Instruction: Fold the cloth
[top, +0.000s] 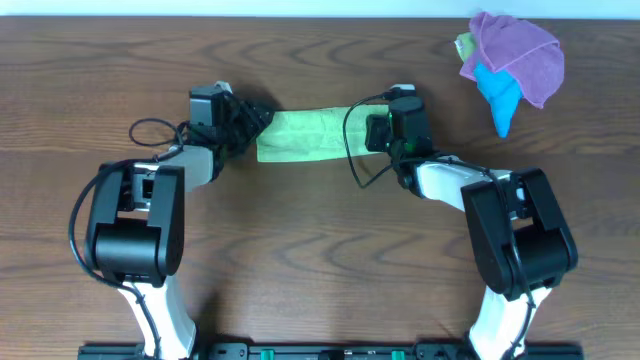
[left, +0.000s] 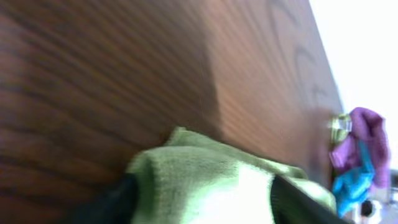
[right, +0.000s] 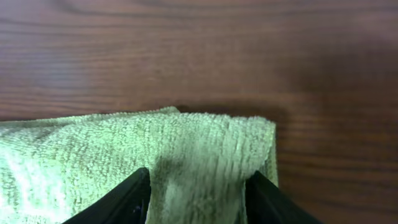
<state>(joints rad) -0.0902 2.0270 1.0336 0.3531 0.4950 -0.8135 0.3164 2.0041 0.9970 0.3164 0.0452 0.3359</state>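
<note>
A green cloth (top: 300, 135) lies as a narrow strip on the wooden table, stretched between my two grippers. My left gripper (top: 248, 124) is at its left end and is open around the green cloth (left: 205, 174), which bunches between the dark fingers (left: 199, 208). My right gripper (top: 372, 132) is at its right end. In the right wrist view its fingers (right: 196, 199) stand open either side of a ridge of the green cloth (right: 81, 162) near the cloth's right edge.
A pile of purple, blue and pale green cloths (top: 512, 62) lies at the far right corner, also seen in the left wrist view (left: 360, 155). The brown wooden table (top: 320, 260) runs all round. Black cables loop beside each wrist.
</note>
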